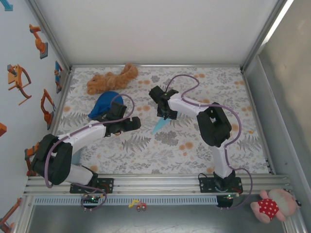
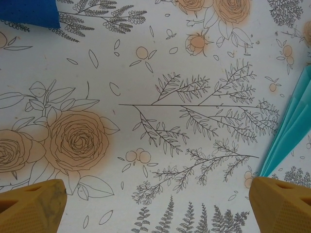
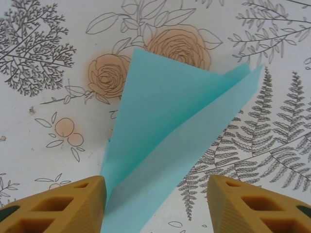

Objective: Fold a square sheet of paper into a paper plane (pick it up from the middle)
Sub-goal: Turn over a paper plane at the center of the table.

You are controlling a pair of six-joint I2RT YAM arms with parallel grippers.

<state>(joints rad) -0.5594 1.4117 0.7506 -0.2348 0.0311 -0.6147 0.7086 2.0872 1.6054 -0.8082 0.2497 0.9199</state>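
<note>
The light cyan-blue paper is folded into a narrow pointed paper plane [image 1: 159, 126] and lies on the flower-patterned table mat near the middle. My right gripper [image 1: 164, 112] hovers over its wider end. In the right wrist view the plane [image 3: 180, 121] runs up between the two yellow fingers, its upper flap raised and its edge close against the left finger [image 3: 63, 206]. The right gripper [image 3: 155, 179] has its jaws apart and not pressed on the paper. My left gripper [image 1: 130, 124] is left of the plane, wide open [image 2: 156, 182] over bare mat. The plane's edge [image 2: 291, 126] lies to its right.
A dark blue dome-shaped object [image 1: 104, 104] sits just behind the left gripper, also at the left wrist view's top corner [image 2: 29, 12]. A brown plush toy [image 1: 112, 78] lies at the back left. Metal frame posts and walls border the mat.
</note>
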